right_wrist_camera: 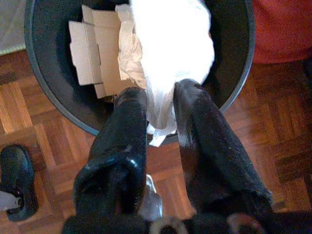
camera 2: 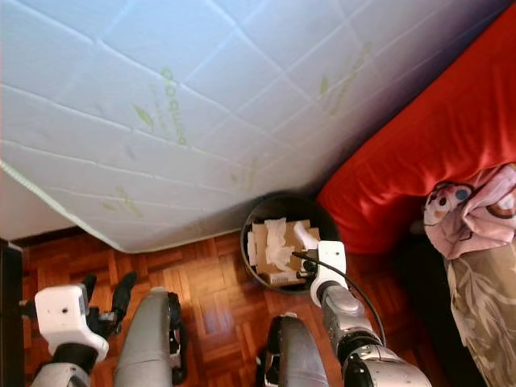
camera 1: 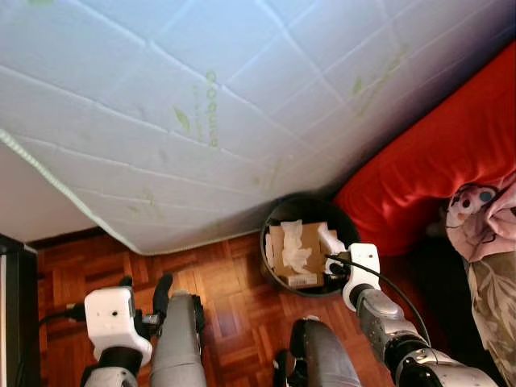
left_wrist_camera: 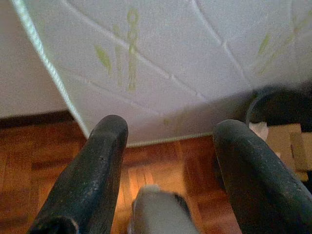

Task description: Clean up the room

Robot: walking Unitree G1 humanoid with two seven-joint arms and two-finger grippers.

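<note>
Right gripper [right_wrist_camera: 160, 105], fingers pinched on white crumpled paper [right_wrist_camera: 173, 53], poised over the near rim of the black bin [camera 1: 310, 211]. Releasing well inside the rim would drop it cleanly. Left gripper [left_wrist_camera: 168, 170] spread wide, holding nothing, over the parquet floor [camera 1: 234, 282].

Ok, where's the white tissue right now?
The white tissue is pinched in the right gripper, hanging over the black bin by its near rim, above the cardboard inside.
</note>
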